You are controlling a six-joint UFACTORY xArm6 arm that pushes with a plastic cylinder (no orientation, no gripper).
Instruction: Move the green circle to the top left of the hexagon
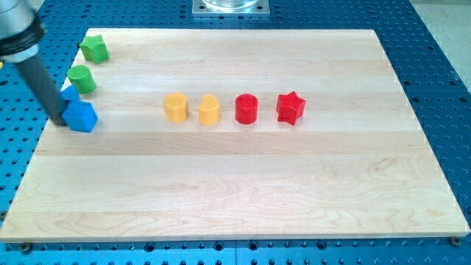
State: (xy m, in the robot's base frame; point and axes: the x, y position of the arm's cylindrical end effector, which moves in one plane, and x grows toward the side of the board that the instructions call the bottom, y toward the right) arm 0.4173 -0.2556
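The green circle [82,79] stands near the board's left edge, toward the view's top. The yellow hexagon [176,107] stands left of the board's middle, well to the right of the green circle. My dark rod slants down from the view's top left. My tip [59,119] rests at the left side of the blue cube [82,116], touching or nearly touching it. The tip is below and left of the green circle. A second blue block [70,95], likely a triangle, sits just behind the cube, partly hidden by the rod.
A green star [94,48] sits in the board's top left corner. A yellow heart [210,110], a red circle [246,109] and a red star [291,107] stand in a row right of the hexagon. The board's left edge [33,158] is close to my tip.
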